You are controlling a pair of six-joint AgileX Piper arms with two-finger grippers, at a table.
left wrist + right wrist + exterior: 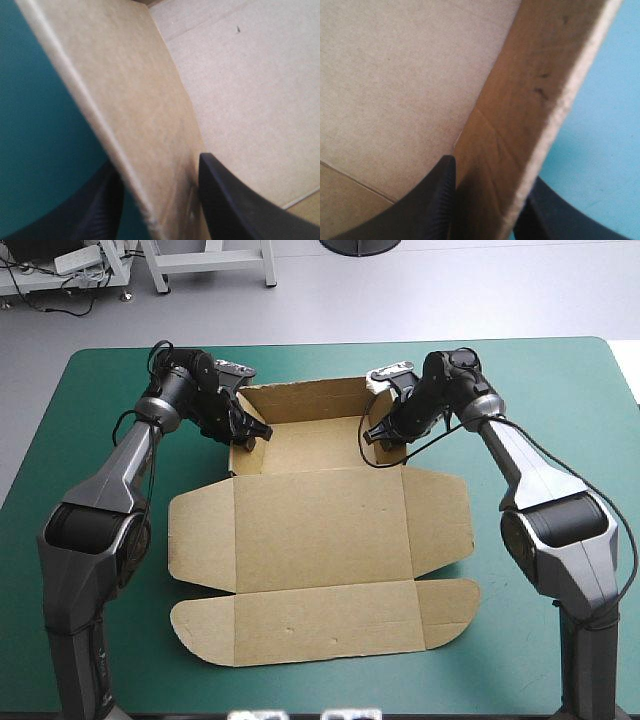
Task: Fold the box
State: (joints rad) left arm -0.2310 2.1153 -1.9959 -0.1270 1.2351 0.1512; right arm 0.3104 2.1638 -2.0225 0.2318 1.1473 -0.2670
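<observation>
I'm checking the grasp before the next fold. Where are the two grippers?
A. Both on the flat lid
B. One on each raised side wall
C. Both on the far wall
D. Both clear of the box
B: the left gripper straddles the left side wall of the box and the right gripper straddles its right one, each with one finger inside and one outside.

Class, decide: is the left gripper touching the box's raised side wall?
Touching. The left wrist view shows the left gripper astride a wall of the box.
</observation>
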